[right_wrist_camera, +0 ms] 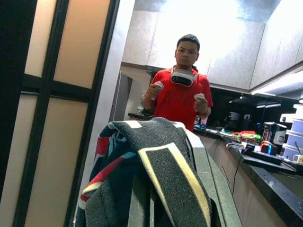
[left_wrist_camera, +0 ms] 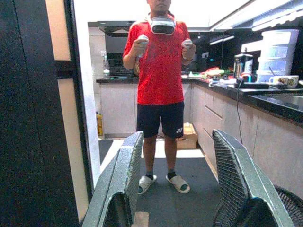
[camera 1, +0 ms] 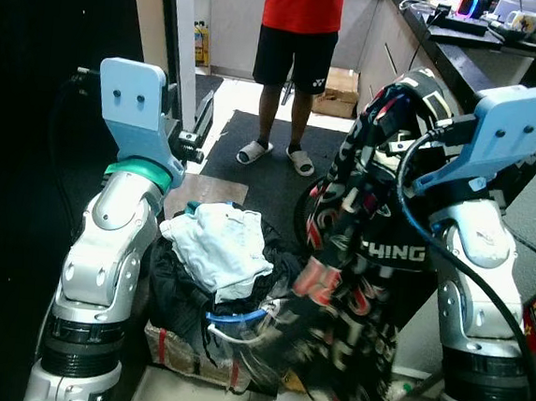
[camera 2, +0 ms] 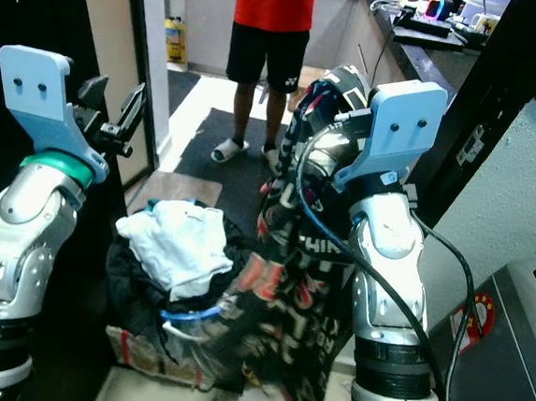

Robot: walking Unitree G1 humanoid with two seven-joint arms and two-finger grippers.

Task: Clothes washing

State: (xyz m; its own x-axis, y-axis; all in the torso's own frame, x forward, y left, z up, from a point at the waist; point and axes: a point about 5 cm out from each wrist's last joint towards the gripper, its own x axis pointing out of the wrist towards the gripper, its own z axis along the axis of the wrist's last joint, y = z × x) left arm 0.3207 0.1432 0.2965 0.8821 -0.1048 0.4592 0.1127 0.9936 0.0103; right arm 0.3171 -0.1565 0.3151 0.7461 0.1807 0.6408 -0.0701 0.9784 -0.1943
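A dark printed garment (camera 1: 366,265) with red, white and yellow stripes hangs from my raised right gripper (camera 1: 411,89), which is shut on its top fold (right_wrist_camera: 161,161). It drapes down past the laundry basket (camera 1: 201,345). The basket sits on the floor between my arms, heaped with dark clothes and a white garment (camera 1: 219,243) on top. My left gripper (left_wrist_camera: 173,189) is held up at the left, open and holding nothing, its fingers (camera 1: 190,142) pointing toward the room ahead.
A person in a red shirt and black shorts (camera 1: 299,34) stands ahead on a dark mat (camera 1: 253,152), holding controllers. A kitchen counter (camera 1: 469,49) runs along the right. A dark door frame (left_wrist_camera: 38,118) is at the left. A fan (left_wrist_camera: 289,203) stands low on the right.
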